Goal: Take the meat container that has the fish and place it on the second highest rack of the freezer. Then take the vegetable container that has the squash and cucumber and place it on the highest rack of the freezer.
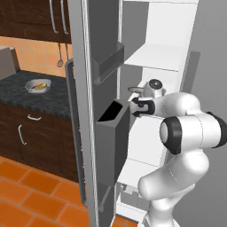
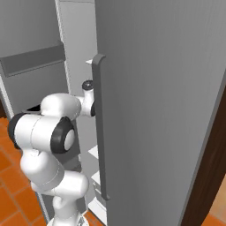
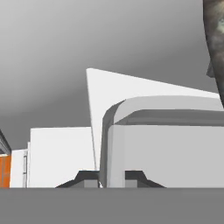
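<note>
My gripper (image 3: 111, 177) is inside the open freezer (image 1: 177, 53), its fingertips (image 3: 87, 177) shut on the near wall of a pale grey meat container (image 3: 166, 131). From the left base, the gripper (image 1: 133, 107) points left at the level of the shelf under the upper white rack (image 1: 155, 57). A thin container rim (image 1: 133, 89) shows just above it. A dark mottled shape (image 3: 215, 35) at the hand view's edge may be the fish; I cannot tell. The vegetable container (image 1: 38, 85), a white bowl with a yellow piece, sits on the dark counter (image 1: 22, 97) to the left.
The grey freezer door (image 1: 86, 111) stands open between the counter and the shelves, with an upper bin (image 1: 108, 60) and a lower bin (image 1: 113, 133) close to my hand. A long bar handle (image 2: 99, 128) shows on the right door. The floor has orange tiles (image 1: 26, 195).
</note>
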Available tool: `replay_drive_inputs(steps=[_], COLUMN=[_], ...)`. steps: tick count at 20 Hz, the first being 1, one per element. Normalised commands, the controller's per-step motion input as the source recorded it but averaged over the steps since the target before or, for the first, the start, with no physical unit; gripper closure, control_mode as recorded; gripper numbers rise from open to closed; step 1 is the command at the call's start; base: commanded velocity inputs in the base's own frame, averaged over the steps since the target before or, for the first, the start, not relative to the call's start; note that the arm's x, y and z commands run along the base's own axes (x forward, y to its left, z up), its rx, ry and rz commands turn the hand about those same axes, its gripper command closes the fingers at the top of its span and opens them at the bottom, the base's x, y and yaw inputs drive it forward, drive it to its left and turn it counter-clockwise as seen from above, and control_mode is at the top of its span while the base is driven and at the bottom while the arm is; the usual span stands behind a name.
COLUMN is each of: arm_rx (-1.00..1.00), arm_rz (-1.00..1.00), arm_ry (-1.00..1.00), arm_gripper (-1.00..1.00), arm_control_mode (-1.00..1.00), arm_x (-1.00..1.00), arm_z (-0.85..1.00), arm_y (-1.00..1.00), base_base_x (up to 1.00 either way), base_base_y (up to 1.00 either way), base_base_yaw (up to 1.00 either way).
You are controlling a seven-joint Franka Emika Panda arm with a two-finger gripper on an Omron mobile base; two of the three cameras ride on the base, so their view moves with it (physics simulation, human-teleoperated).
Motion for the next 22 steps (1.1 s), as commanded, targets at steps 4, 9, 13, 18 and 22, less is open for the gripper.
replay_drive_inputs(steps=[4, 9, 13, 18, 22], arm_rx=[0.00, 0.00, 0.00, 0.00, -0.03], arm_rz=[0.00, 0.00, 0.00, 0.00, 0.00], arm_ry=[-0.02, 0.00, 0.00, 0.00, 0.00], arm_gripper=[1.00, 1.00, 1.00, 1.00, 1.00], arm_control_mode=[-1.00, -1.00, -1.00, -1.00, -1.00], arm_x=[0.31, 0.45, 0.48, 0.38, 0.12], arm_z=[0.00, 0.00, 0.00, -0.14, -0.38], arm_y=[-0.17, -0.27, -0.28, -0.22, -0.09], base_base_x=[0.00, 0.00, 0.00, 0.00, 0.00], base_base_y=[0.00, 0.00, 0.00, 0.00, 0.00], base_base_yaw=[0.00, 0.00, 0.00, 0.00, 0.00])
